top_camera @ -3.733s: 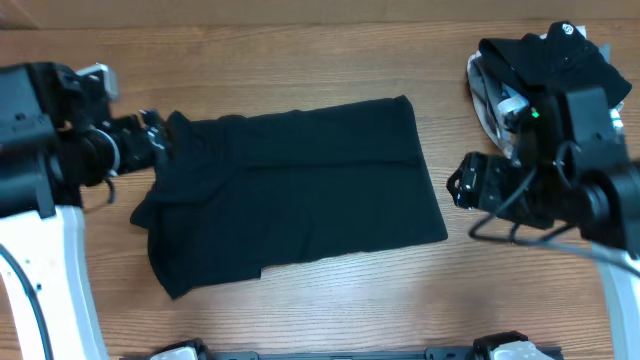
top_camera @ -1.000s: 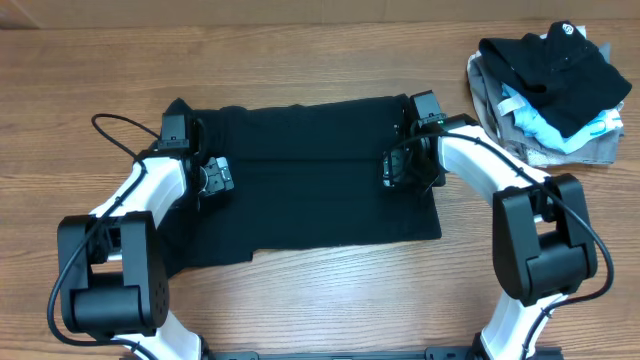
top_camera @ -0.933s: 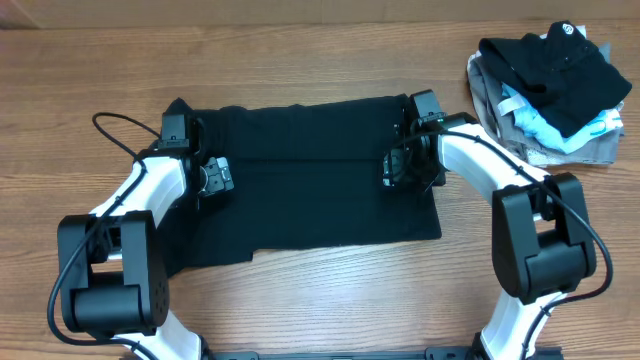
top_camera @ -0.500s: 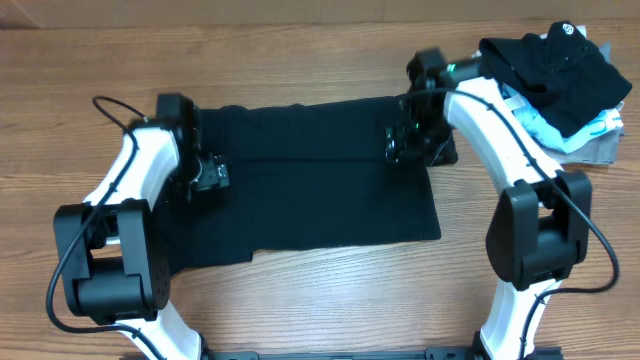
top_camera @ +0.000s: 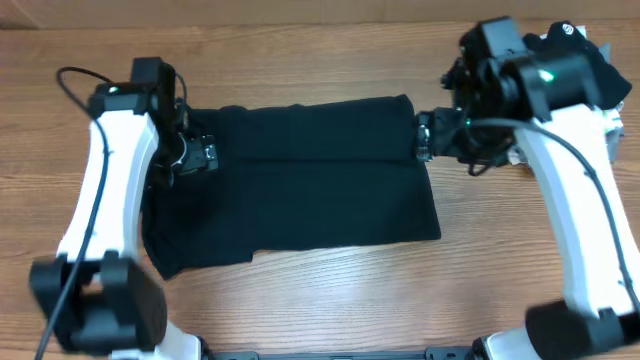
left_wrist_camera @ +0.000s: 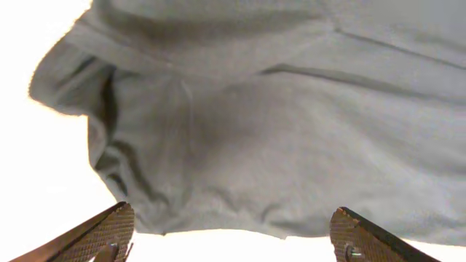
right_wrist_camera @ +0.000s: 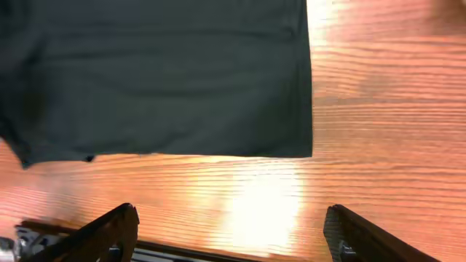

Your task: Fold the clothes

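The black T-shirt (top_camera: 300,180) lies flat and partly folded on the wooden table, collar end at the left. My left gripper (top_camera: 195,155) hangs open and empty above the shirt's left end; the left wrist view shows the wrinkled fabric (left_wrist_camera: 277,124) between its spread fingers (left_wrist_camera: 229,236). My right gripper (top_camera: 425,140) hangs open and empty above the shirt's upper right corner. The right wrist view shows the shirt's straight edge (right_wrist_camera: 167,80) and bare wood between its spread fingers (right_wrist_camera: 233,233).
A pile of other garments (top_camera: 560,80), black, light blue and grey, lies at the far right behind the right arm. Both arms' bases stand at the table's near edge (top_camera: 320,350).
Both arms have lifted off the shirt and moved outward and up; the grippers that were pressed low on the fabric now hang above its two ends. The shirt has not moved.
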